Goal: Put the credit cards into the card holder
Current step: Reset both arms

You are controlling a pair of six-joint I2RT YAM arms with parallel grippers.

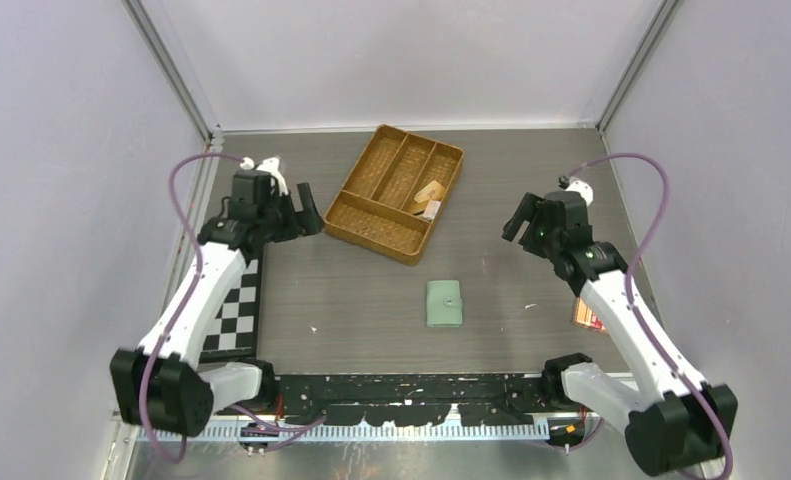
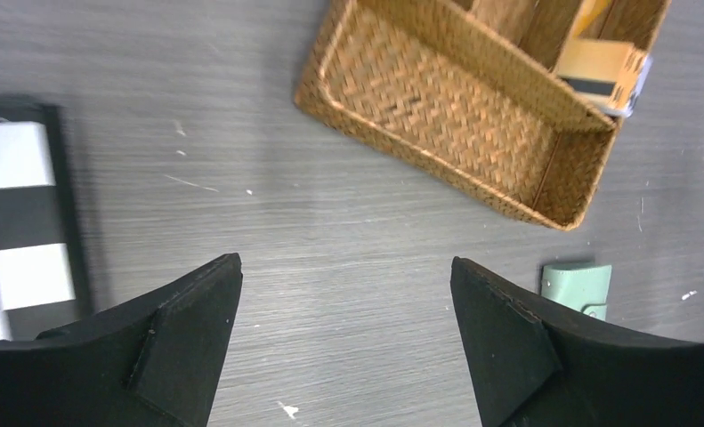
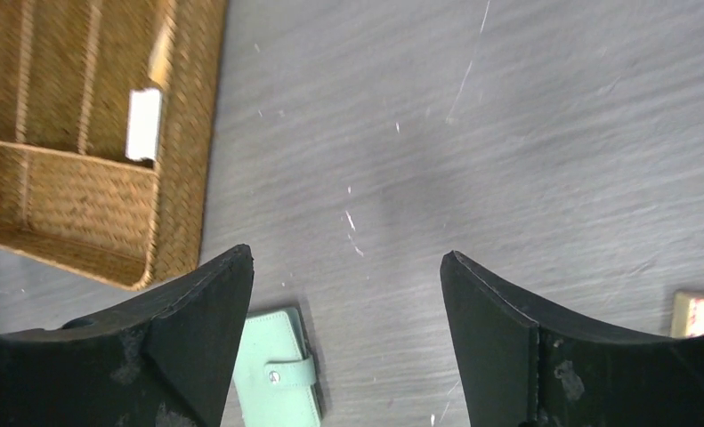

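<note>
We find the card holder [image 1: 444, 303] lying closed and flat on the table [image 1: 371, 330], on the near side of the woven tray [image 1: 395, 192], just off the tray's near corner and not touching it. Its long axis runs roughly near-to-far, and its snap tab sits on its right edge.

The left gripper [image 1: 306, 205] hangs close beside the tray's left edge, jaws wide apart and holding nothing. Its wrist view shows bare table between the fingers. The right gripper [image 1: 519, 222] hovers to the right of the tray, well apart from it, jaws also spread and empty. From the right wrist the holder shows low in the view, partly hidden behind one finger [image 3: 179, 338].

We judge the right gripper to be the nearer of the two. The holder lies towards the near edge and inward from both sets of jaws, so either arm would have to draw back towards its base to reach it.

We cannot pick out any loose credit cards. A small tan and pale bundle [image 1: 429, 197] sits in the tray's right compartment, and a small flat reddish thing [image 1: 588, 315] shows under the right arm, far right of the tray. Whether either holds cards is too small to tell.
</note>
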